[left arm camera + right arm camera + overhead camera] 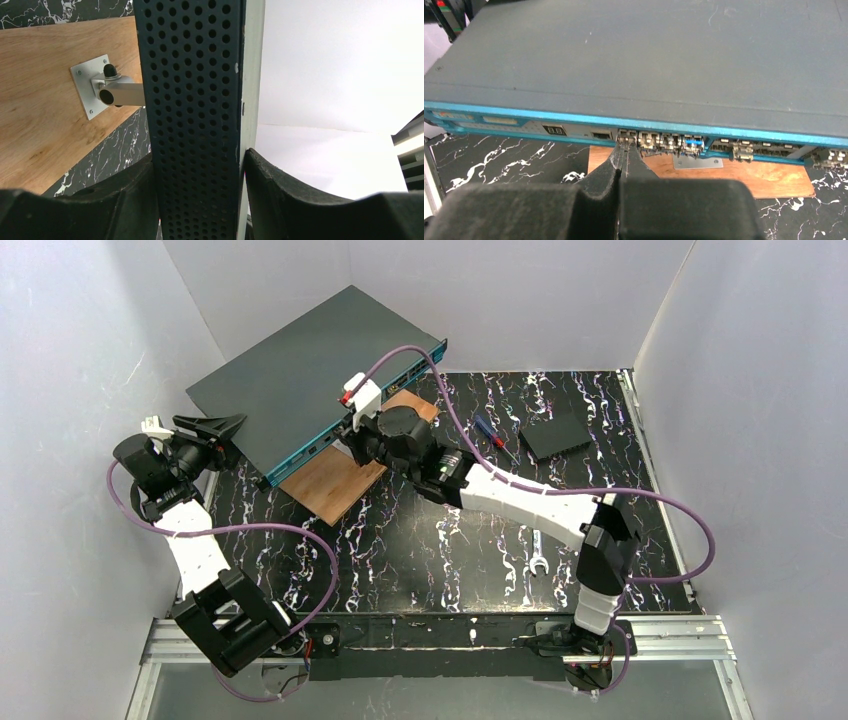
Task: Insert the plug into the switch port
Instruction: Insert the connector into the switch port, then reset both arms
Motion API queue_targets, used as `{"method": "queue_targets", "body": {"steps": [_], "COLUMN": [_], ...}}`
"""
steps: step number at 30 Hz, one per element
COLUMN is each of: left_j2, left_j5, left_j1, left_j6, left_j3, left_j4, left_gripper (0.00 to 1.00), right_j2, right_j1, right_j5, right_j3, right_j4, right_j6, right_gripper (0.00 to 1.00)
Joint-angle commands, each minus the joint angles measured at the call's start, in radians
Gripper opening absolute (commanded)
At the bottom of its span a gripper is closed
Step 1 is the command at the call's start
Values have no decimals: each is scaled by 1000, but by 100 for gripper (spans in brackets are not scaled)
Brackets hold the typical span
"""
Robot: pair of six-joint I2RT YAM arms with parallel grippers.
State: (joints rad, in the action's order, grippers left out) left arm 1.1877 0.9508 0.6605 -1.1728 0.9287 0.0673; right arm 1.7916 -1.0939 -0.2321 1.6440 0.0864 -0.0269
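**A:** Left tool (228, 438) is clamped across the perforated end of the switch (300, 370), which sits raised at the back left, over the wooden board (335, 480).

**B:** And the right tool (623, 152) is pinched tight, with its tips right at the teal port row (659, 140)!

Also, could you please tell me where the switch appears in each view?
Top external: switch, upper left, lying at an angle.
Left wrist: switch, its perforated side upright down the centre.
Right wrist: switch fills the upper half, ports facing the camera.
Shared landmark: the wooden board beneath it.
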Motion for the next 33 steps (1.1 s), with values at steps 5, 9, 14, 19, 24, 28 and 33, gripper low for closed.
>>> {"method": "queue_targets", "body": {"steps": [5, 9, 14, 19, 24, 28, 33], "left_j2": [-8, 3, -18, -42, -82, -133, -170], "left_j5": [87, 61, 11, -89, -237, -361, -526], "left_j1": [-90, -90, -89, -88, -84, -82, -85], "left_j6": [93, 113, 155, 259, 356, 421, 507], "left_j3": [-2, 4, 33, 140, 254, 316, 420], "left_j4": [-33, -87, -191, -429, -679, -827, -1012], "left_gripper": [1, 7, 30, 63, 80, 90, 94], "right_j2": [-179, -293, -463, -641, -812, -919, -1035], "right_j1": [12, 11, 12, 12, 12, 12, 12], "right_j5": [-22, -72, -167, -219, -279, -333, -401], "right_j3": [-195, -313, -474, -614, -728, -793, -843], "right_j4": [106, 114, 124, 126, 122, 121, 106], "right_j6": [20, 36, 91, 117, 125, 134, 131], "right_gripper": [16, 35, 67, 88, 99, 99, 99]}}
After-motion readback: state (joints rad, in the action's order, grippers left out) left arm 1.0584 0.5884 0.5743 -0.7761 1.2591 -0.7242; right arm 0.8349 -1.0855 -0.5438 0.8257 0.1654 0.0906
